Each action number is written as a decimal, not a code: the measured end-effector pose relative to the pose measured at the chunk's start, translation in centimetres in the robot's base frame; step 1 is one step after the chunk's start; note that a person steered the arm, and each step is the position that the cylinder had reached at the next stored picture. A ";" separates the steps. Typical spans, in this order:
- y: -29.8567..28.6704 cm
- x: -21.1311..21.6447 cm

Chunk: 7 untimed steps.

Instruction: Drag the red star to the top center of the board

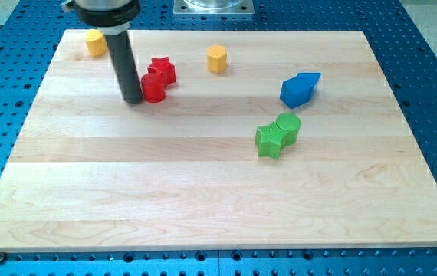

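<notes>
**Tip moving, left of the red pair**

The arm has no fingers, only a rod that can hold nothing; its tip [133, 100] moves along the counter [203, 192], touching the left side of a red cylinder [153, 88]. The red star [162, 70] sits just behind, touching that cylinder, left of top center. From this side, a rightward push looks intended. A yellow hexagonal block [216, 58] lies near the goal; another yellow block [96, 42], two blue blocks [299, 89] and two green blocks [277, 135] stand apart.
</notes>
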<state>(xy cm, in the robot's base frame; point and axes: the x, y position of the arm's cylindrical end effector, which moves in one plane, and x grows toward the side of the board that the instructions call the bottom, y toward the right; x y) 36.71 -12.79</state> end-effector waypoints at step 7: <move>7.8 -11.0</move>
<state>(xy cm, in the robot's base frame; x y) 25.70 -4.95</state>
